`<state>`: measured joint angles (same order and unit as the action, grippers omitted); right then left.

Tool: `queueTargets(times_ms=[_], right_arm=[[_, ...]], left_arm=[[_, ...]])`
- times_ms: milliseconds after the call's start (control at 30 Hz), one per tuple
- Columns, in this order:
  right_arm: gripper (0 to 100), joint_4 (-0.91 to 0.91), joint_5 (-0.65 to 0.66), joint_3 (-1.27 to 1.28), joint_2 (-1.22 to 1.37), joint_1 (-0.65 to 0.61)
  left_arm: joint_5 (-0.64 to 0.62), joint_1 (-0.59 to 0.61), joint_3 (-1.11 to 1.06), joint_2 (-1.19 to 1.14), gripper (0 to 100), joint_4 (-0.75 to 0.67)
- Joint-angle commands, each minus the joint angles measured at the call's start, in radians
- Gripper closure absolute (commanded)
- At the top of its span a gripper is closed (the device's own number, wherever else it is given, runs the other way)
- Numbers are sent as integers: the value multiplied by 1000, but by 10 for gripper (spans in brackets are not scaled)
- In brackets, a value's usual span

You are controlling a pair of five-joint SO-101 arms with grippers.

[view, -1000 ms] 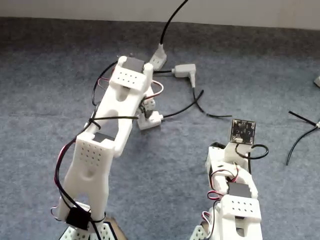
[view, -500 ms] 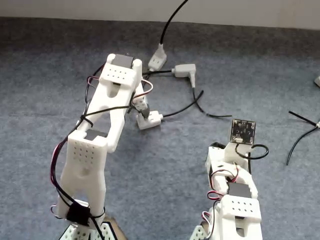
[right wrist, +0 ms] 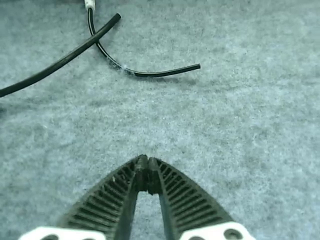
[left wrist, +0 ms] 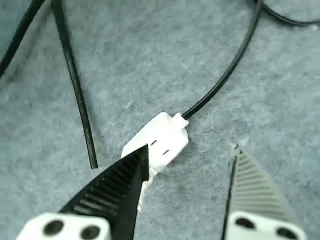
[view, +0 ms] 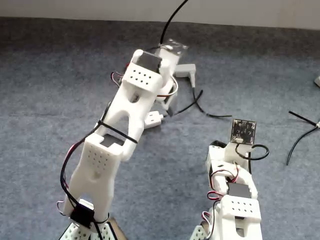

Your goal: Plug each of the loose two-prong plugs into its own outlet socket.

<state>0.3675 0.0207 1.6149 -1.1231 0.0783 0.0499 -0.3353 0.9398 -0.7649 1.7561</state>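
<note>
The left arm [view: 125, 117] slants out over the grey-carpeted desk [view: 45, 100]. The left gripper [left wrist: 190, 150] hangs with its jaws spread wide above a white cord end [left wrist: 159, 142] (plug or socket, it cannot be told) that lies flat on the carpet. The tip of the dark finger [left wrist: 120, 185] sits at the piece's edge, and the pale finger [left wrist: 252, 190] stands well clear on the other side. A black cord [left wrist: 225, 80] leads away from the piece. Just beyond the arm's wrist, a white angled plug [view: 186, 70] lies on the carpet. At lower right the right arm [view: 234, 187] is folded back. The right gripper [right wrist: 148, 162] has its jaws pressed together over the carpet, with loose black cables [right wrist: 135, 72] crossing ahead of it.
</note>
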Motion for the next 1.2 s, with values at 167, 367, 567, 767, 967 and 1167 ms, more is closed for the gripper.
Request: queueTargets(times_ms=[167, 367, 567, 767, 967, 1167], right_arm=[[981, -25, -5, -5, -12, 10], [981, -25, -5, -5, -12, 10], [981, -25, -5, -5, -12, 10], [981, -25, -5, -5, -12, 10], [981, -25, -5, -5, -12, 10], [981, -25, -5, -5, -12, 10]], left_arm=[[497, 71, 44, 50, 741, -5], [666, 117, 16, 48, 741, -5], [710, 99, -131, 48, 741, -26], [713, 81, -211, 48, 741, -106], [713, 61, -318, 48, 741, -203], [710, 33, -371, 48, 773, -267]])
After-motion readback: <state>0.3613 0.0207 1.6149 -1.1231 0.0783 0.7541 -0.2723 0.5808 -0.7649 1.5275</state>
